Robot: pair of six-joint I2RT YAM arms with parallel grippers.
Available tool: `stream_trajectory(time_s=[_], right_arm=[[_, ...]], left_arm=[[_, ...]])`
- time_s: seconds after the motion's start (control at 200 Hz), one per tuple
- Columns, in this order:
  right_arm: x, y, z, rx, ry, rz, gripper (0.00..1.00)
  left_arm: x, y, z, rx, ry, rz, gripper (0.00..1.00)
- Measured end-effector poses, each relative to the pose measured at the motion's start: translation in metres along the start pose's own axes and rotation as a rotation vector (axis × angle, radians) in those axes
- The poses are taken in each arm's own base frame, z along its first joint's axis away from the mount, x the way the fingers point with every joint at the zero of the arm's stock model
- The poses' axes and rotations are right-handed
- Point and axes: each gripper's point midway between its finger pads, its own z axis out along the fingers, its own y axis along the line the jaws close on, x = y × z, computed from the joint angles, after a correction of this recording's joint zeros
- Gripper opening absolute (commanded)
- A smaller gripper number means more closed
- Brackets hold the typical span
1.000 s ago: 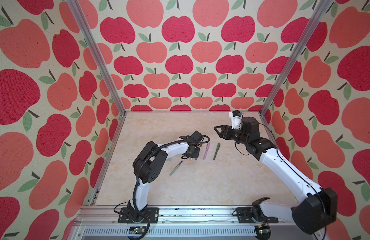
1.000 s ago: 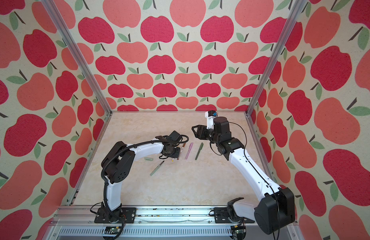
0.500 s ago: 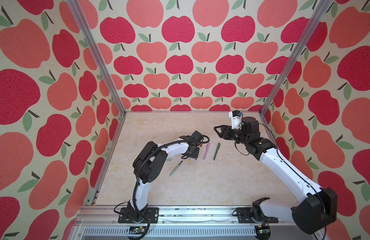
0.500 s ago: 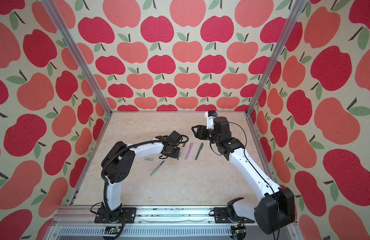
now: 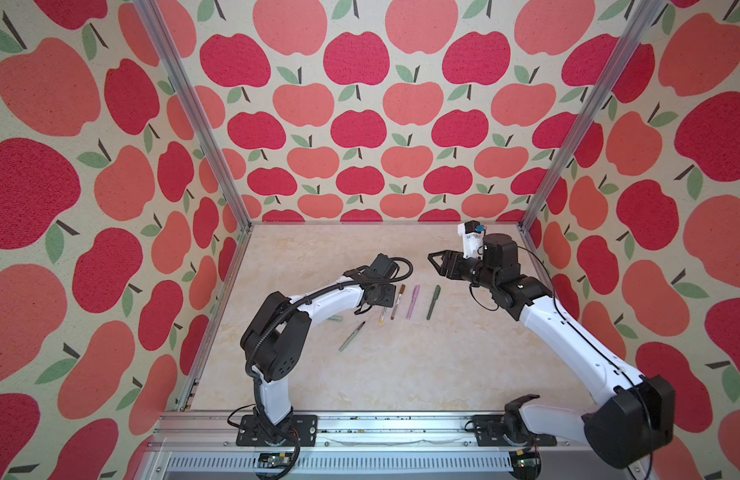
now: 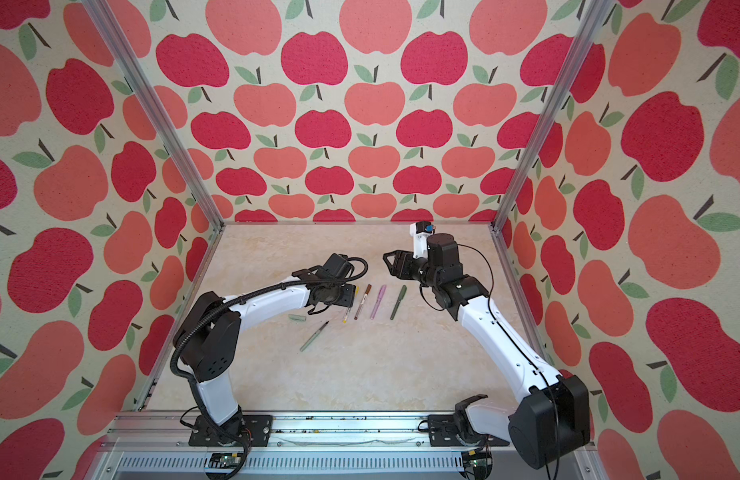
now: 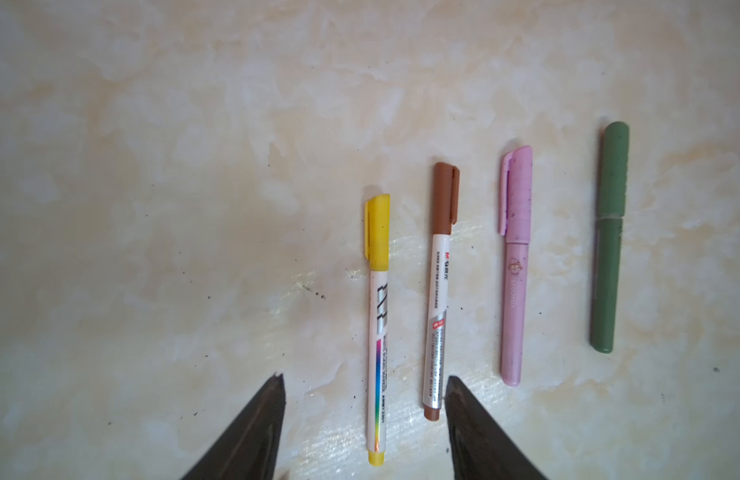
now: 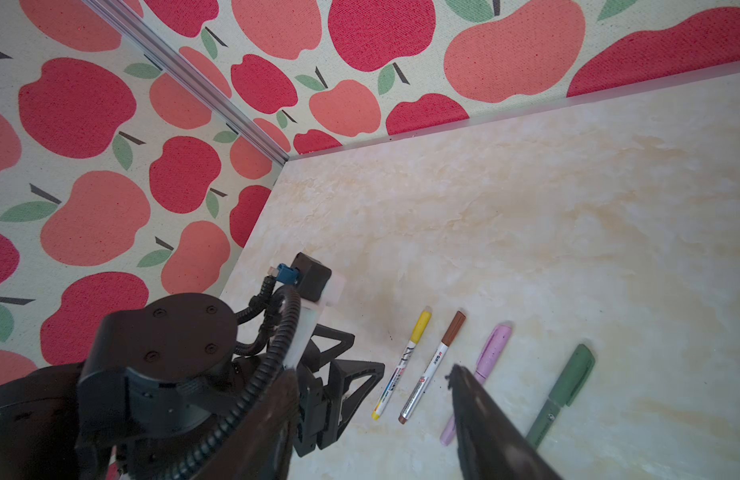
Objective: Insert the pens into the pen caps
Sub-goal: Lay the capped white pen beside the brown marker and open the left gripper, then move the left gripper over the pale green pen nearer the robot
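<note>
Four capped pens lie side by side on the table: a white one with a yellow cap (image 7: 378, 332), a white one with a brown cap (image 7: 438, 291), a pink one (image 7: 514, 270) and a dark green one (image 7: 607, 249). My left gripper (image 7: 364, 380) is open just above the yellow-capped pen's rear end, not touching it. To the left, a pale sage pen (image 5: 351, 336) lies uncapped, with its light green cap (image 5: 335, 318) apart from it, partly under my left arm. My right gripper (image 5: 434, 264) hovers open and empty behind the row.
Apple-patterned walls with metal posts (image 5: 584, 108) close in the marble table (image 5: 401, 374) on three sides. The arm bases stand on a rail (image 5: 380, 428) along the front edge.
My left gripper has opened and let go of the yellow-capped pen, which now lies on the table. The right arm has stayed still.
</note>
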Motion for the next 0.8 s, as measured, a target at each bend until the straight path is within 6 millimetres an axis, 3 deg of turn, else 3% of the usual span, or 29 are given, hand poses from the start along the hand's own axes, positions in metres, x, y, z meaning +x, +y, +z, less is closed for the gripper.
stream_trajectory(time_s=[0.235,0.435,0.625,0.8], right_arm=[[0.002,-0.002,0.003,0.004,0.008,0.003,0.61],[0.005,-0.004,0.005,0.005,0.018,0.006,0.61],[0.018,-0.011,0.015,0.009,0.059,0.019,0.61],[0.027,-0.015,0.021,0.012,0.090,0.029,0.61]], left_arm=[[-0.038,0.023,-0.059,0.079,-0.208,-0.059,0.83],[-0.047,0.052,-0.104,0.078,-0.290,-0.107,0.90],[-0.011,0.069,-0.126,0.048,-0.227,-0.127,0.92],[0.042,0.076,-0.114,0.024,-0.067,-0.150,0.90]])
